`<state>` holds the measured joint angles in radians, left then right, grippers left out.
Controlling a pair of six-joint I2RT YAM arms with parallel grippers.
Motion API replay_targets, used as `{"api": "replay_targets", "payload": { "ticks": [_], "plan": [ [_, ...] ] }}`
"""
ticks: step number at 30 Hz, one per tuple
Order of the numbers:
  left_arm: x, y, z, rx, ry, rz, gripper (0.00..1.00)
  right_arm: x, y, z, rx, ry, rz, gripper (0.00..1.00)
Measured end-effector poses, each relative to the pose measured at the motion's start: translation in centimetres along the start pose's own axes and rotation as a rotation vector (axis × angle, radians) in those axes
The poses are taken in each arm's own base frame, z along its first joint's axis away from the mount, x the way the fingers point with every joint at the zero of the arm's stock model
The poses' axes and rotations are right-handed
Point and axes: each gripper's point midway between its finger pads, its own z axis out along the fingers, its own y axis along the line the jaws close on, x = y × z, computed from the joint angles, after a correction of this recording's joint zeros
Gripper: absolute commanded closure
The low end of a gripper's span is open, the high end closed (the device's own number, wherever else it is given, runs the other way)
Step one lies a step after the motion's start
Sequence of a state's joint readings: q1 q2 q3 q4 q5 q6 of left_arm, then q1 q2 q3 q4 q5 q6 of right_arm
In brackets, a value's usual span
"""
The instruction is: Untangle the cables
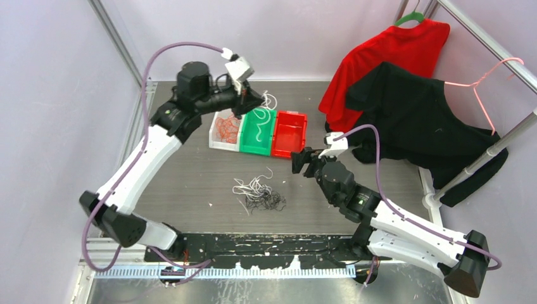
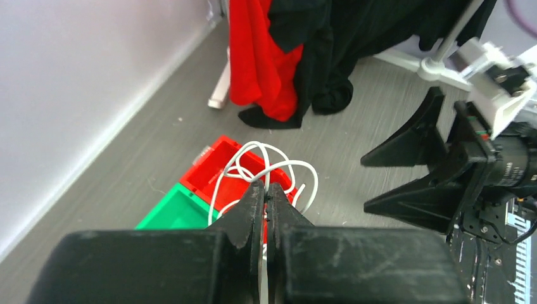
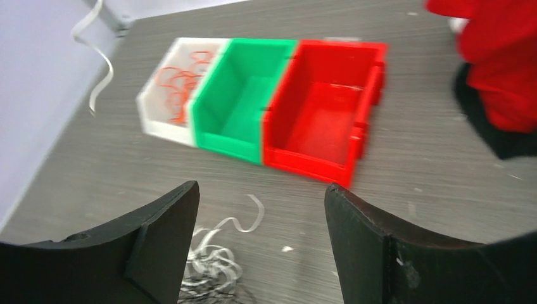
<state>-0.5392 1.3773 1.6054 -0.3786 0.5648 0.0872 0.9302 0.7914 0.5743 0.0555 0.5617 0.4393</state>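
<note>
My left gripper (image 1: 249,99) hangs over the back of the green bin (image 1: 255,152), shut on a looping white cable (image 1: 269,100). In the left wrist view its jaws (image 2: 266,187) press together on that white cable (image 2: 269,166), which curls out ahead of the tips. A tangled clump of white and black cables (image 1: 259,196) lies mid-table. My right gripper (image 1: 303,161) stands open and empty, right of the clump and in front of the red bin (image 1: 290,134). In the right wrist view the clump (image 3: 212,266) sits by the left finger (image 3: 171,215) of that gripper (image 3: 261,190).
Three bins stand side by side: a white one (image 3: 166,130) holding orange cables (image 3: 180,85), the green one (image 3: 244,107) and the red one (image 3: 323,117). A red shirt (image 1: 392,50) and a black shirt (image 1: 411,120) hang from a rack (image 1: 481,158) at the back right.
</note>
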Motion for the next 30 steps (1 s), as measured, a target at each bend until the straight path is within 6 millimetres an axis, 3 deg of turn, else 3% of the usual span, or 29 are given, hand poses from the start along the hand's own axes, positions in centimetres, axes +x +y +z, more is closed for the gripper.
{"api": "replay_targets", "payload": {
  "ticks": [6,14,22,30],
  "plan": [
    [6.5,0.1,5.4,0.065,0.143,-0.077,1.0,-0.5,-4.4,-1.0,0.209,-0.035,-0.041,0.23],
    [14.6,0.0,11.6,0.135,0.313,-0.12,1.0,-3.2,-7.1,-3.2,0.315,-0.148,0.003,0.23],
    [17.6,2.1,15.6,0.126,0.366,-0.061,1.0,-2.5,-8.2,-3.6,0.344,-0.15,-0.008,0.23],
    [19.0,3.7,16.5,0.088,0.392,0.011,1.0,-1.7,-8.3,-3.5,0.338,-0.133,-0.013,0.23]
  ]
}}
